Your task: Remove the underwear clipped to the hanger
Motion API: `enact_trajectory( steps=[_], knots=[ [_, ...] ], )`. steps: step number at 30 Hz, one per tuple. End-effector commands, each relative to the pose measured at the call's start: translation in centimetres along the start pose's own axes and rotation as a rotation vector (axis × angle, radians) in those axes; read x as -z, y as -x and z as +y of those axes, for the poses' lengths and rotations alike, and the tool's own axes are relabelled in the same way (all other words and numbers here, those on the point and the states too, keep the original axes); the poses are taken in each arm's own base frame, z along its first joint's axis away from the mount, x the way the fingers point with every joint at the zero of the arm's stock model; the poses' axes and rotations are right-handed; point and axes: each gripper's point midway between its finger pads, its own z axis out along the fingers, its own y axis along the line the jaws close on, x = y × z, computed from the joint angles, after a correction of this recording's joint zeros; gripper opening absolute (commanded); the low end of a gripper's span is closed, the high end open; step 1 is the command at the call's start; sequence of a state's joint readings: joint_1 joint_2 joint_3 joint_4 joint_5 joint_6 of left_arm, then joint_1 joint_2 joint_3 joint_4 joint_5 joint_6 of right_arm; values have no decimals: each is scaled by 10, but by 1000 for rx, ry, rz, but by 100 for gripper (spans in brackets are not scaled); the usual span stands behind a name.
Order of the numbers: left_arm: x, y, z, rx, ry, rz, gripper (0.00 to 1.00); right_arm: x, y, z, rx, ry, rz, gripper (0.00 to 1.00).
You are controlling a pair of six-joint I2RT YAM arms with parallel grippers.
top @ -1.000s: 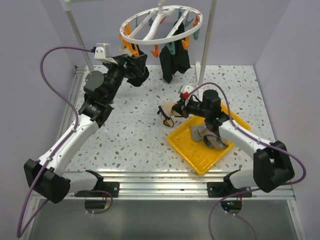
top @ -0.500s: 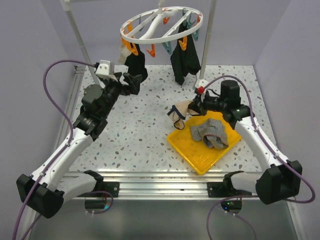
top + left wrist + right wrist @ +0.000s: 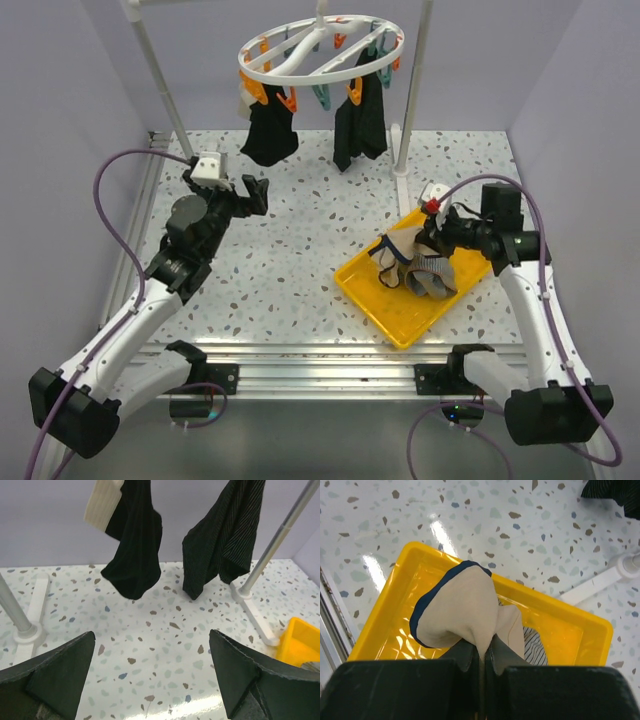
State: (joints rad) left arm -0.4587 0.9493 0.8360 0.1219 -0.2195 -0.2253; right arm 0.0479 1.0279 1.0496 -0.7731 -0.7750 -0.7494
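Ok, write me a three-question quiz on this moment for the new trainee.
1. True or false: the left gripper is open and holds nothing.
2. How many black garments hang from the hanger?
3. The right gripper is shut on: A one of the black garments; B the beige underwear; C nothing.

Key: 1 true; 2 two; 3 B.
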Motion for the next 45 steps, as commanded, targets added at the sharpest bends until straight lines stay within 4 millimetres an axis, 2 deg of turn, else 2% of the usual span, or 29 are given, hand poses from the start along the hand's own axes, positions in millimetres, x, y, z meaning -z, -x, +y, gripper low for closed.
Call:
enact_trajectory(
  steps=[1,5,10,12,13,15,16,18,20,21,22,25,26,27,29,30,32,33,35,36,39,40,41,43,45],
  knots=[
    [1,-17,13,13,64,23,100,12,-29,7,-16,2,107,0],
    [0,-33,19,35,91,44,100,11,-54,12,-59,2,178,0],
    [-5,-46,28,72,118,62,100,-2,-88,13,-110,16,257,0],
    [-9,-51,40,114,142,75,100,-6,-101,13,-128,26,287,2],
    [-11,-48,53,134,165,63,100,-11,-107,13,-142,38,301,4],
    [-14,-52,56,187,145,64,100,-16,-119,17,-160,67,323,5],
    [-16,-45,64,202,150,33,100,-20,-127,16,-176,78,343,7],
    [-19,-46,62,222,127,27,100,-25,-140,18,-209,92,377,11],
    [-25,-43,59,230,103,16,100,-27,-154,18,-243,104,427,24],
    [-28,-42,59,230,97,13,100,-27,-154,18,-251,105,434,35],
    [-33,-45,57,230,83,20,100,-27,-154,18,-259,107,436,51],
    [-42,-41,55,232,69,4,100,-19,-138,4,-228,51,387,70],
    [-46,-44,56,228,70,10,100,-15,-124,-2,-195,24,351,73],
    [-49,-39,56,222,62,-16,100,-14,-118,-5,-184,11,334,79],
    [-54,-41,56,201,52,-29,100,-11,-100,-10,-156,0,283,82],
    [-56,-32,55,192,35,-73,100,-9,-93,-9,-139,0,265,87],
    [-60,-33,55,156,16,-95,100,-7,-80,-10,-123,0,226,90],
    [-63,-23,52,144,-4,-142,100,-7,-76,-12,-119,-8,211,92],
    [-69,-23,53,113,-8,-157,100,-9,-69,-14,-110,-16,176,92],
    [-71,-17,53,105,-13,-184,100,-10,-63,-10,-104,2,141,92],
    [-84,-16,47,88,-54,-182,100,-15,-55,-3,-86,42,80,92],
    [-88,-15,46,83,-65,-184,100,-17,-46,1,-74,72,28,93],
    [-95,-15,43,82,-83,-180,100,-19,-43,6,-70,94,1,99],
    [-103,-16,40,83,-99,-176,99,-22,-29,10,-49,129,-82,99],
    [-108,-15,38,85,-110,-178,98,-26,-25,17,-60,152,-120,99]
  ],
)
